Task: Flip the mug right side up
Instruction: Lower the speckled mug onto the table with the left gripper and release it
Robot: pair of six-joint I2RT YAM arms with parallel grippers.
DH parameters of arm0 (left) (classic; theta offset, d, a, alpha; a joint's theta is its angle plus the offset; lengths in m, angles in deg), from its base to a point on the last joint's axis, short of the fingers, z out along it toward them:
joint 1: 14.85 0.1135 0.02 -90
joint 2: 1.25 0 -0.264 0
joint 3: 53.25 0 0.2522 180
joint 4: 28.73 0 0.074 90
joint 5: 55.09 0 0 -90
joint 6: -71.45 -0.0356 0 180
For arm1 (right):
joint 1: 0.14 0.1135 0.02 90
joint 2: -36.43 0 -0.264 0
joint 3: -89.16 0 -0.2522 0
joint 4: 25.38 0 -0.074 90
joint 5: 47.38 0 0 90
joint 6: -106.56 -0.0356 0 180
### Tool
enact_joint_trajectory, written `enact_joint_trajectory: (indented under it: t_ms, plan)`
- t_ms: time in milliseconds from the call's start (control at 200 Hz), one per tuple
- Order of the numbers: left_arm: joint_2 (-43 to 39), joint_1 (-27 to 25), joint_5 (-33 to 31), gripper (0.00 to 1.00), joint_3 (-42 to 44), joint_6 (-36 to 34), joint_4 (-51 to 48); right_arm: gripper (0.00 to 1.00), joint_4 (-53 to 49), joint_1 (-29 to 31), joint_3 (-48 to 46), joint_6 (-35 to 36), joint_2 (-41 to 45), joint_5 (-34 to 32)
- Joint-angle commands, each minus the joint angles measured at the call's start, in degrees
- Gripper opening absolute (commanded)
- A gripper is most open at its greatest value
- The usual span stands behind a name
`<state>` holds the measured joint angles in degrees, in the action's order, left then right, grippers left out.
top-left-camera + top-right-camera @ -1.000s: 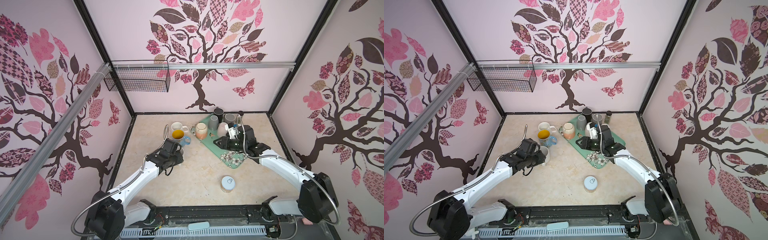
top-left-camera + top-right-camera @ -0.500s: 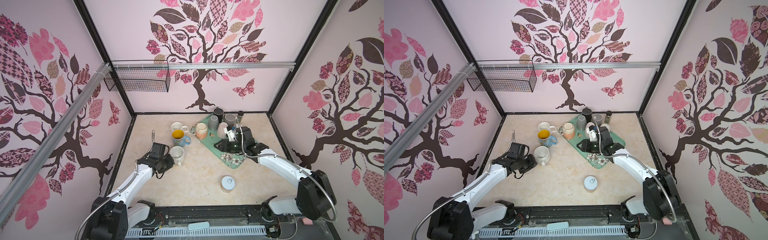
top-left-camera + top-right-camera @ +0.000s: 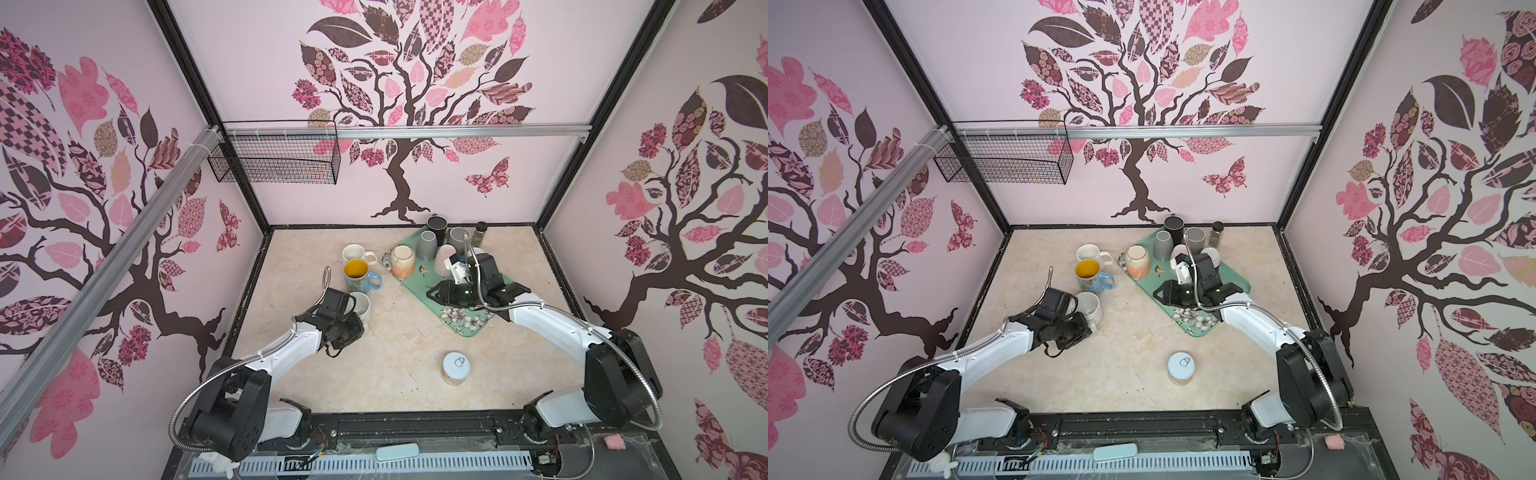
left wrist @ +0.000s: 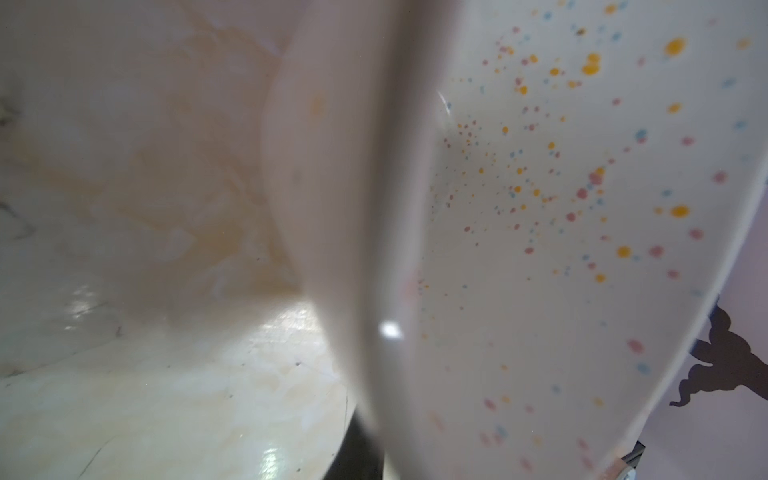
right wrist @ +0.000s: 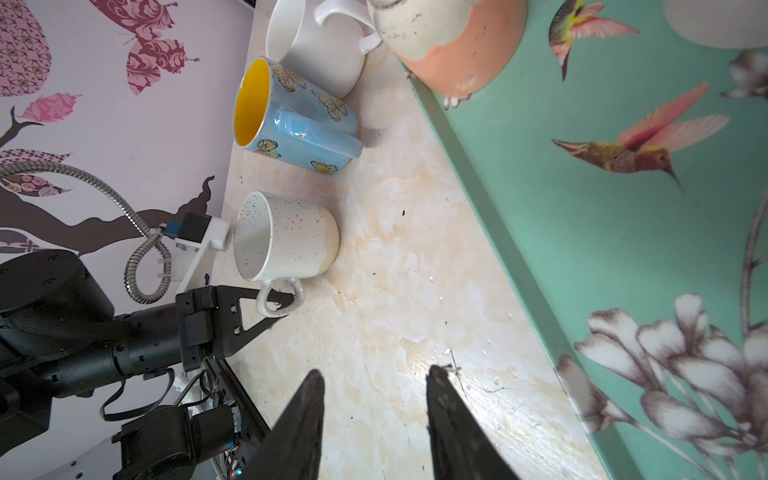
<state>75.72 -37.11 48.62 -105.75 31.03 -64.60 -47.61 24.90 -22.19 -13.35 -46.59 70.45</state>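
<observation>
White speckled ceramic mug point(image 5: 291, 237) upright on the beige table point(image 5: 395, 249), mouth up, just beside the blue butterfly mug point(image 5: 299, 120). Pinched at the handle point(image 5: 280, 297) by the left gripper point(image 5: 278, 307), closed on it, one jaw through the loop. Right gripper point(image 5: 376, 370) empty, jaws partly apart, above bare table beside the green tray point(image 5: 582, 208) of upside-down cups point(image 3: 427, 245).

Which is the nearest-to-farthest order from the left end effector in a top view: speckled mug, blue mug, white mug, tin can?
1. speckled mug, at the left end effector
2. blue mug, just behind
3. white mug, farther back
4. tin can, front right
</observation>
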Motion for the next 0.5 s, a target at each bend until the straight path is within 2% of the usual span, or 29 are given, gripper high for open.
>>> enact_joint_trajectory:
  t_ms: [0,315,495]
  plan:
    - [1.01,-0.57,1.01,0.10,-4.56,1.28,5.38,0.43,-0.93,-0.15,2.24,1.88,-0.68,-1.29]
    - [4.00,-1.25,-0.25,0.12,-5.02,5.46,11.93,0.43,-1.45,-0.15,2.68,2.00,-1.23,-1.38]
    - [4.30,-1.63,-3.64,0.13,-4.68,7.58,14.53,0.43,-1.61,-0.08,3.03,1.70,-1.89,-0.87]
